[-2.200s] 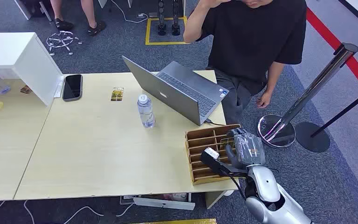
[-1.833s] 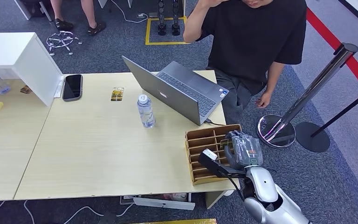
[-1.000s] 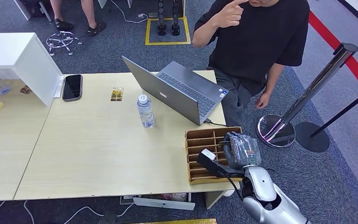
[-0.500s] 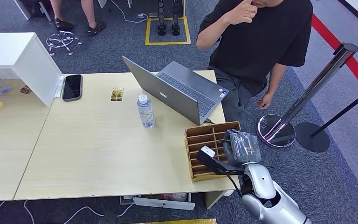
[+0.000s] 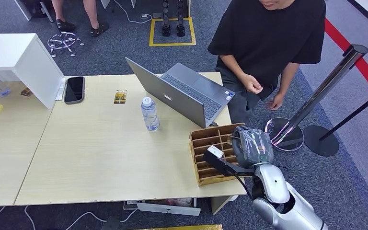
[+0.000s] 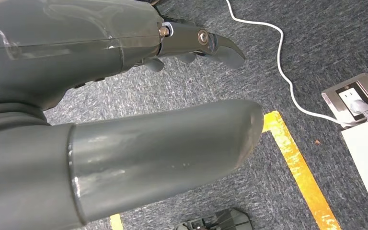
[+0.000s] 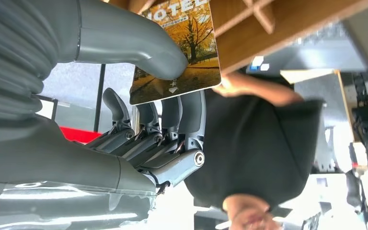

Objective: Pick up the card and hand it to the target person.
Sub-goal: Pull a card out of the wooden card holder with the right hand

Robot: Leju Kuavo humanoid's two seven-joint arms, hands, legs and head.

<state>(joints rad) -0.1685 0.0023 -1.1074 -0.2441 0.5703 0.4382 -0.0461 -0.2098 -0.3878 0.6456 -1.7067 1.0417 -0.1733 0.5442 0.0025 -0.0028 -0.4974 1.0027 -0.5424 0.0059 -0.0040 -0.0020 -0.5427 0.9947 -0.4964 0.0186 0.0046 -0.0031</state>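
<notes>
Pale wood table (image 5: 100, 158) on grey carpet, with a yellow floor marking and cables beyond its far edge. On the table: open grey laptop (image 5: 182, 93), clear water bottle (image 5: 149, 114), dark phone (image 5: 74, 89), a small picture card (image 5: 120, 97) lying flat between phone and laptop, and a slotted wooden organizer (image 5: 211, 153) at the near right corner. White box-like unit (image 5: 21, 62) on the far left, small items beside it too blurred to name. Chrome stanchion (image 5: 316, 96) with round base to the right, red barrier belt behind it.

Person in black shirt (image 5: 268, 33) standing past the table's far right corner, head cut off by the frame edge, hands low in front of the body. Another person's legs (image 5: 74, 14) at the top left, cut off above the knees.

Right hand (image 5: 252, 146) at the organizer's right side; in the right wrist view, thumb and fingers (image 7: 182, 115) pinching the card (image 7: 182, 52), printed with an autumn tree scene and partial lettering, its upper part cut off, right by the organizer's wooden dividers. Card itself hidden behind the hand in the head view.

Left hand (image 6: 124, 96) hanging over carpet, thumb and fingers apart, holding nothing. White cable (image 6: 278, 57) and floor socket (image 6: 354, 98) below it.
</notes>
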